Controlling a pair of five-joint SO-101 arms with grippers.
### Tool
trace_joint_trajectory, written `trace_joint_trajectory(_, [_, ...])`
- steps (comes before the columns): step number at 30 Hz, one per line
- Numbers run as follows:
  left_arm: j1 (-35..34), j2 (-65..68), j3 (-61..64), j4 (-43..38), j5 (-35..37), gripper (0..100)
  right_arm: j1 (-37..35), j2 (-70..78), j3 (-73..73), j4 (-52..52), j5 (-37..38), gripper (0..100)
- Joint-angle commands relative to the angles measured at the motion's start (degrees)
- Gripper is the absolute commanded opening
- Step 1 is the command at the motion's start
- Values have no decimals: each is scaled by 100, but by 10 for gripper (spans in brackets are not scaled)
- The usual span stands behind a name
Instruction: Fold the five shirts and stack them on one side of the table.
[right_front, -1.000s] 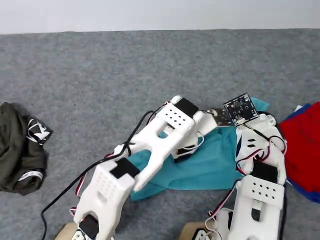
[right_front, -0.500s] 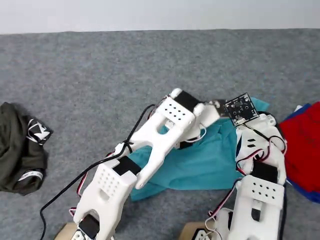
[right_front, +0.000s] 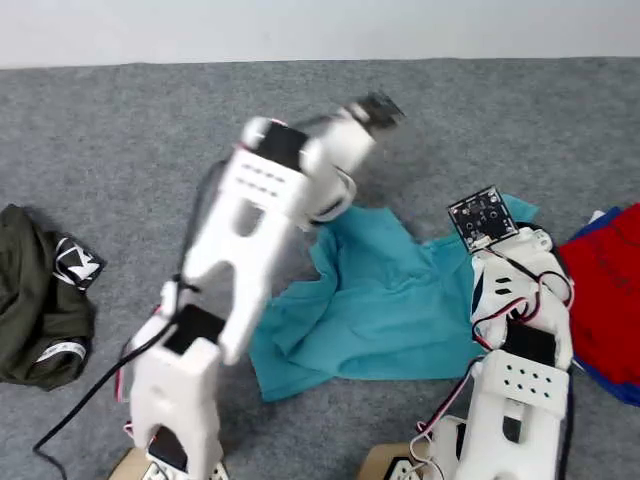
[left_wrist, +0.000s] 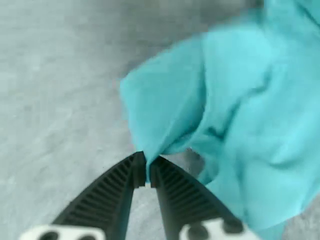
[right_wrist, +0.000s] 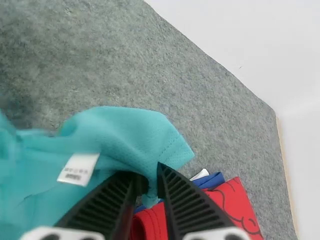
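Surveying the high view, found a crumpled teal cloth shirt (right_front: 385, 310) spread mid-table on the grey felt table cover (right_front: 130, 130). Noted a bundled dark olive cloth shirt (right_front: 35, 300) well apart at the left arm's side, and a flat red cloth shirt (right_front: 605, 290) at the right arm's side, just beside the teal shirt. Turning to the left wrist view, recorded the left gripper (left_wrist: 143, 167) pinched together on a corner of the teal shirt, above bare felt. Checked the right wrist view: right gripper (right_wrist: 150, 176) clamped on the teal shirt's edge, near a white rectangular sewn-in label (right_wrist: 77, 169), red shirt just beyond.
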Motion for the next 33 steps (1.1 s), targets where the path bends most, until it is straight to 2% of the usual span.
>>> trace_joint_trajectory(1, [-264, -1046, -198, 158, 501, 2, 22, -48, -765, 303, -70, 10])
trace_joint_trajectory(4, [-255, -1705, -207, 158, 818, 2, 22, -48, -1407, 769, -448, 10])
trace_joint_trajectory(9, [-132, -2831, -224, 53, 862, 2, -22, -48, -2708, 1710, -686, 10])
trace_joint_trajectory(13, [-220, -3481, -593, -44, 826, 2, 22, -48, -3490, 2264, -633, 10])
trace_joint_trajectory(17, [-747, -3833, -1068, -44, 818, 2, 101, -48, -3965, 2695, -308, 10])
trace_joint_trajectory(24, [-1723, -3991, -1824, -44, 325, 2, 435, -48, -4141, 2703, 185, 10])
trace_joint_trajectory(33, [-2207, -4000, -2211, 167, 299, 2, 435, -75, -4141, 2712, 299, 10])
